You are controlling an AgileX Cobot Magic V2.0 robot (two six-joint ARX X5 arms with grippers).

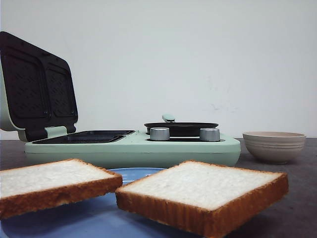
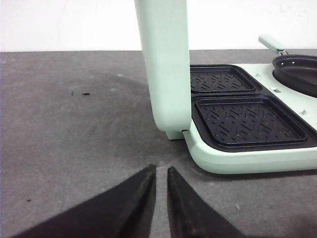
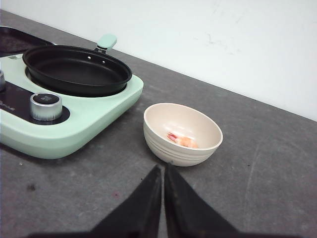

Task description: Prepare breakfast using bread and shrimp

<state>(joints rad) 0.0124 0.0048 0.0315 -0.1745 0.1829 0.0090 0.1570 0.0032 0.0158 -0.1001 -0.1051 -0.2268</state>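
I find no legible brand; a faint pale marking sits on the black control strip of the mint-green breakfast maker (image 3: 74, 119) beside one silver knob (image 3: 46, 105), too small to read. The left end effector (image 2: 161, 171) has its fingers nearly together with a narrow gap, holding nothing, low over the dark surface (image 2: 74, 139); the raised lid (image 2: 166, 64) stands at its 12 o'clock and the two ridged sandwich plates (image 2: 247, 121) at about 1 o'clock. The right end effector (image 3: 162, 171) is likewise almost closed and empty. The shrimp (image 3: 179, 140) lies inside the cream bowl (image 3: 200, 153), just ahead at 12 o'clock, apart from the fingertips. The black pan (image 3: 77, 69) sits at 10 o'clock. The bread (image 1: 203, 196), two slices, rests on the blue plate (image 1: 74, 218) nearest the front camera.
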